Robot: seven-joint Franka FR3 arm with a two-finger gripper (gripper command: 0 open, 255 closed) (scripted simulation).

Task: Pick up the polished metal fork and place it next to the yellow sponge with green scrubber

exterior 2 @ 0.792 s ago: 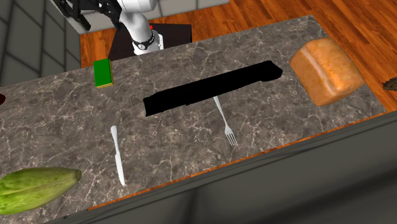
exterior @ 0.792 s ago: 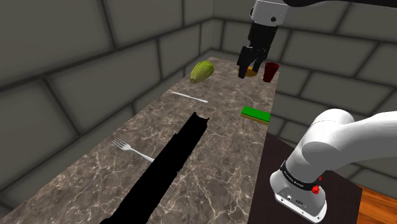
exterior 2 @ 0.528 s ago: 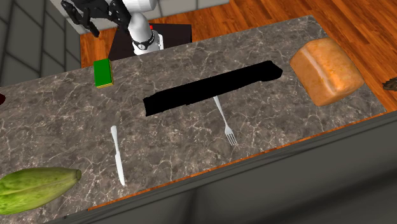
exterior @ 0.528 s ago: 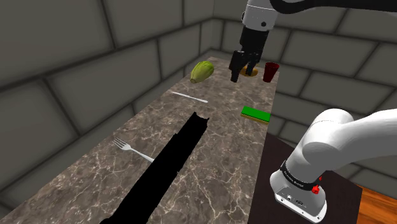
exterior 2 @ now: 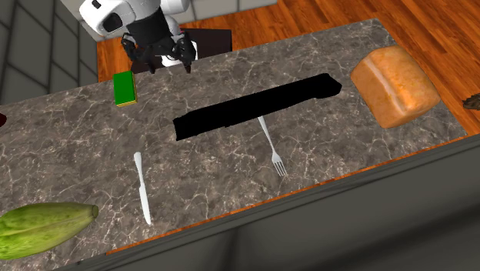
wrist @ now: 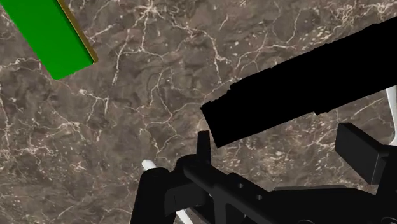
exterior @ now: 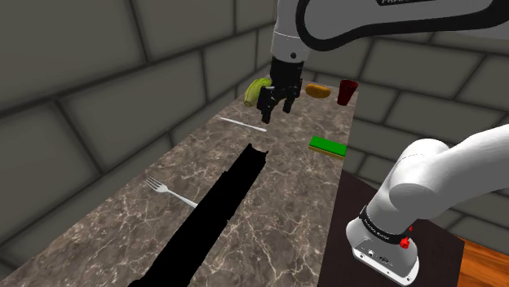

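Pale grey fork (exterior 2: pixel 271 146) is lying beside the black area (exterior 2: pixel 254 104) on the marble counter (exterior 2: pixel 346 131), well apart from the green-topped sponge (exterior 2: pixel 124 88). I'm hovering the gripper (exterior 2: pixel 160 65) near the sponge, fingers spread, empty; grasping and placing are both waiting.

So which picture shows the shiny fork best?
The second exterior view: the whole thin silvery fork, tines included, from above. The shoulder view shows it at a low angle. The wrist view catches maybe a pale sliver.
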